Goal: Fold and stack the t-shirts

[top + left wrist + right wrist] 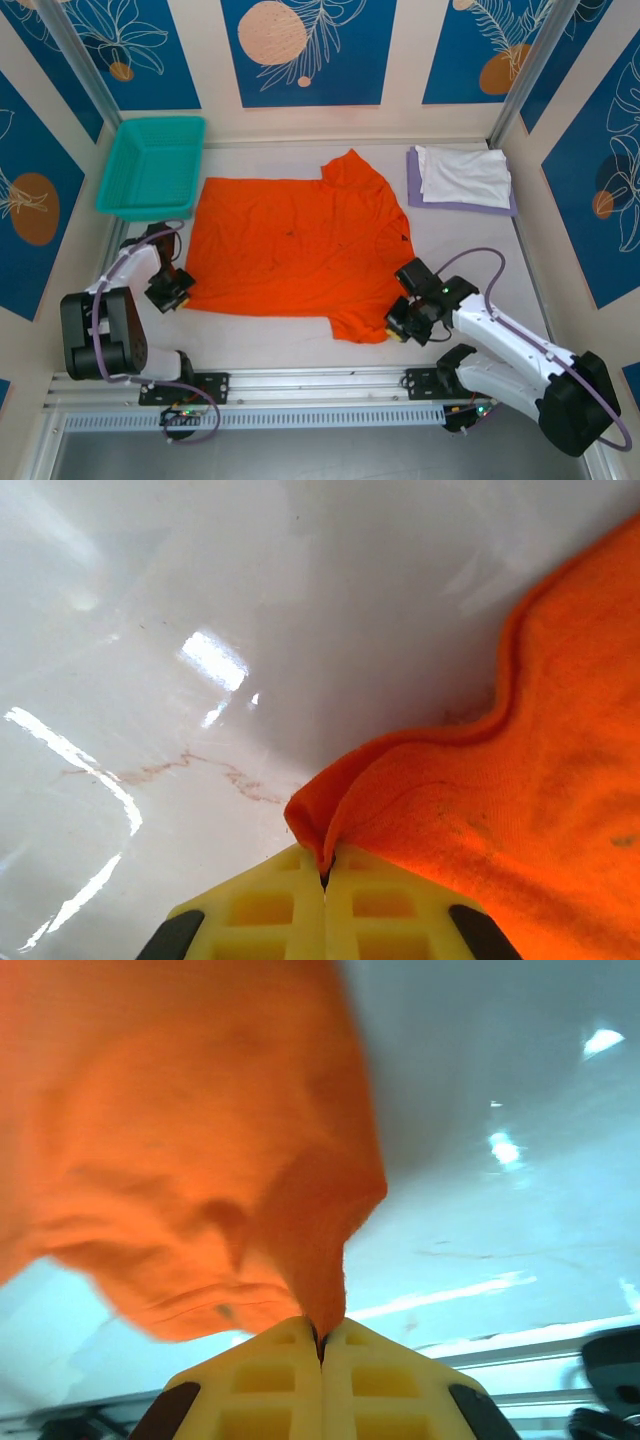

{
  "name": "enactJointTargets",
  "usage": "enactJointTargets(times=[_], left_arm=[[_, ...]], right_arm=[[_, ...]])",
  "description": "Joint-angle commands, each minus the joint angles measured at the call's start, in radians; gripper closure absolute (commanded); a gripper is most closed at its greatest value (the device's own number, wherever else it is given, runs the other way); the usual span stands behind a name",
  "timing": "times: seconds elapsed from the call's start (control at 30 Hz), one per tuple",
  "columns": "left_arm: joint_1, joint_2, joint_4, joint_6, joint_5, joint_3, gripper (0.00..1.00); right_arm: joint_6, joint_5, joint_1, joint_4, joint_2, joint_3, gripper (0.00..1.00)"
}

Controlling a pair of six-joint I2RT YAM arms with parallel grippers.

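The orange shirt point(290, 250) is lying flat and open in the middle of the table point(270, 340). Its bottom edge is pointing left and its neck is pointing right. One sleeve is pointing to the far side and one to the near side.

The left gripper point(172, 295) is sitting at the near left corner of the shirt. In the left wrist view its yellow fingers point(265, 905) are pressing tight together, and they are pinching a little fold of orange cloth between them. The right gripper point(400, 328) is sitting at the near sleeve. Its fingers are squeezing together too, and orange cloth is hanging out from between the tips.

The white shirt point(465, 175) is lying folded on top of the purple shirt point(412, 185) in the far right corner. So I think two shirts are done and stacked, and the orange one is only starting. The arms look like they are getting ready for the first fold.

Next, I think both arms are going to need to lift the near edge together, at the same height, and carry it part way in, toward the middle of the shirt. If one arm is going faster, the cloth may be bunching up or slipping out. The teal basket point(115, 190) is sitting close by the far left corner of the shirt, so the left arm should be staying clear of it.
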Motion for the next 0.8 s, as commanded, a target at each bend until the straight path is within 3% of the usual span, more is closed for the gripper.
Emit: enactJointTargets(times=[0.0,0.2,0.43,0.77], left_arm=[[0.016,-0.032,-0.092,0.066,-0.016,0.051,1.0],[0.014,0.032,-0.134,0.086,0.042,0.153,1.0],[0.007,0.19,-0.161,0.105,0.091,0.329,1.0],[-0.013,0.481,-0.216,0.105,0.092,0.628,1.0]], right_arm=[[-0.024,0.037,-0.018,-0.031,-0.009,0.092,1.0],[-0.102,0.007,-0.112,-0.042,0.146,0.29,1.0],[-0.224,-0.036,-0.245,-0.04,0.438,0.57,1.0],[-0.393,0.025,-0.303,-0.129,0.91,0.992,1.0]])
